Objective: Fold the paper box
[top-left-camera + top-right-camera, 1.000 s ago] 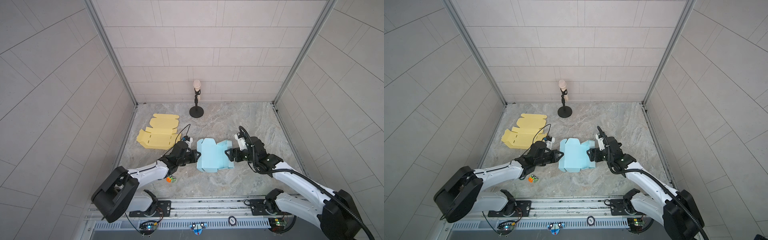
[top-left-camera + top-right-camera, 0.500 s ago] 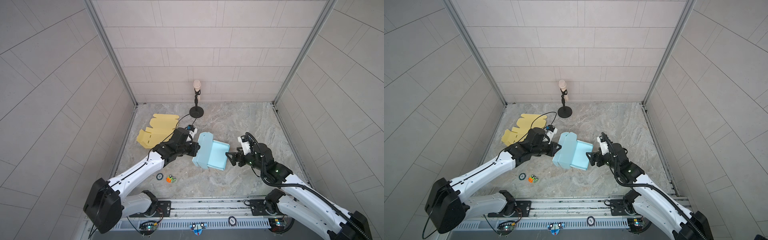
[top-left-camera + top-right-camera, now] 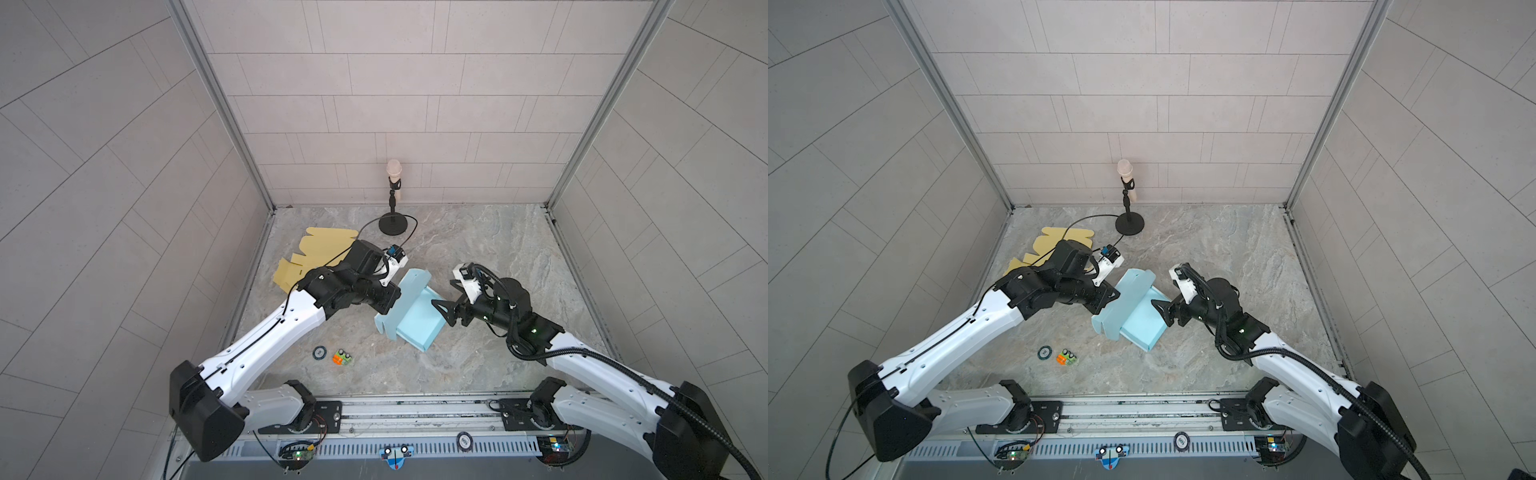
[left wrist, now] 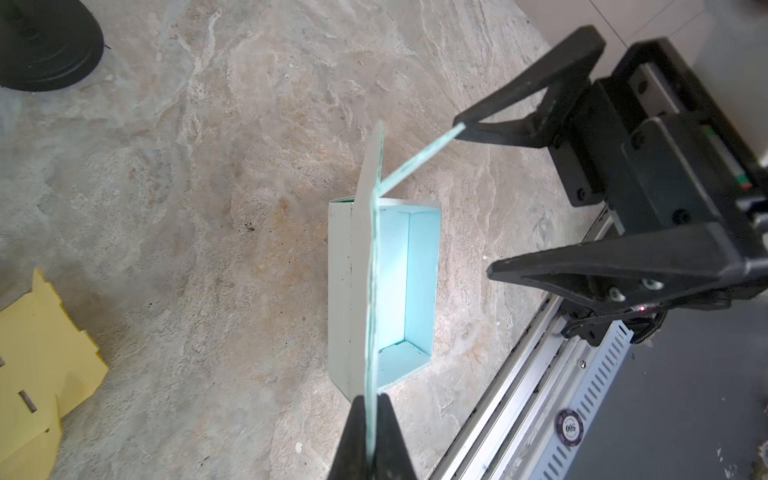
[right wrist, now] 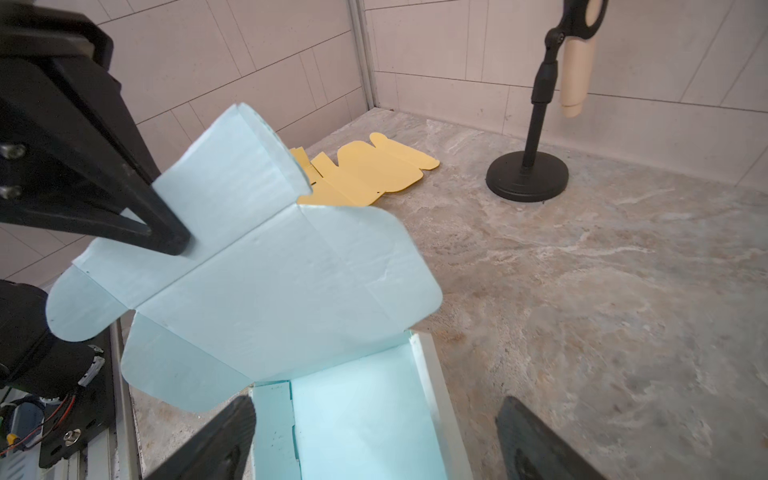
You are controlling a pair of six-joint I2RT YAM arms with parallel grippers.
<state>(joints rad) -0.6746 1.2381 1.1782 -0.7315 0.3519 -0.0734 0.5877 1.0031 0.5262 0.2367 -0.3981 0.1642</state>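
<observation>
The light blue paper box (image 3: 419,322) (image 3: 1142,322) stands in the middle of the table, its tray open upward. Its lid (image 5: 270,282) is raised, with rounded side flaps hanging loose. My left gripper (image 3: 388,299) (image 3: 1104,301) (image 4: 371,401) is shut on the lid's front flap; in the left wrist view the lid shows edge-on. My right gripper (image 3: 442,311) (image 3: 1162,312) (image 5: 374,411) stands open at the tray's right end, its fingers (image 5: 232,424) on either side of the tray's width and holding nothing. The tray's inside (image 4: 419,282) is bare.
A flat yellow cardboard blank (image 3: 316,257) lies at the back left, partly under my left arm. A microphone stand (image 3: 393,224) stands at the back centre. A round chip (image 3: 318,353) and a small orange-green item (image 3: 342,357) lie front left. A metal rail (image 3: 415,415) runs along the front.
My left gripper has risen and drawn back, lifting the lid from flat to upright; the box has turned slightly. My right gripper has moved left to the tray's end and stays open.
</observation>
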